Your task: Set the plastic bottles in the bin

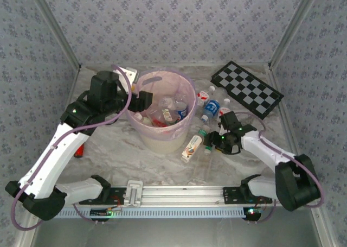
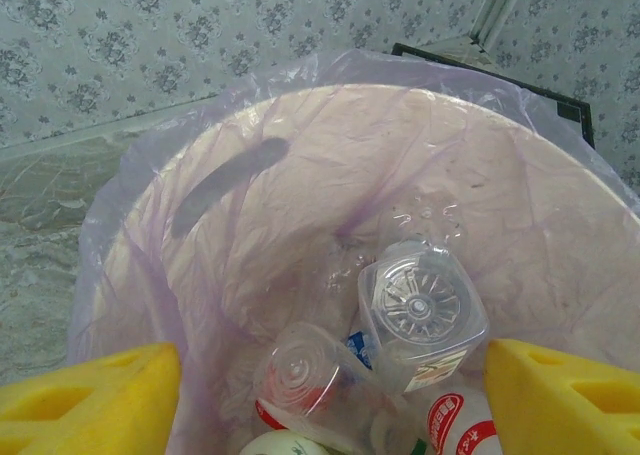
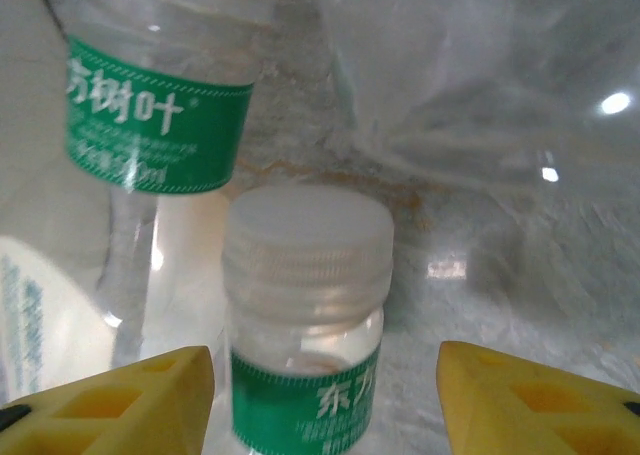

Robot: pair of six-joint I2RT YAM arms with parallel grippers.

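Observation:
The bin (image 1: 162,140), a cream bucket lined with a pink bag, stands mid-table. Several plastic bottles (image 1: 168,114) lie inside it. My left gripper (image 1: 142,101) hovers over its left rim, open and empty. In the left wrist view its yellow fingertips (image 2: 90,405) frame a clear square-bottomed bottle (image 2: 420,310) and a round one (image 2: 300,370) down in the bin (image 2: 250,175). My right gripper (image 1: 213,142) is low on the table right of the bin. It stands open around a green-labelled, white-capped bottle (image 3: 305,315), with gaps on both sides. A second green-labelled bottle (image 3: 150,105) lies just beyond.
More bottles lie right of the bin: an orange-white one (image 1: 191,147) and a blue-labelled one (image 1: 210,110). A black-and-white chequered board (image 1: 246,88) lies at the back right. A small red object (image 1: 80,152) sits beside the left arm. Patterned walls enclose the table.

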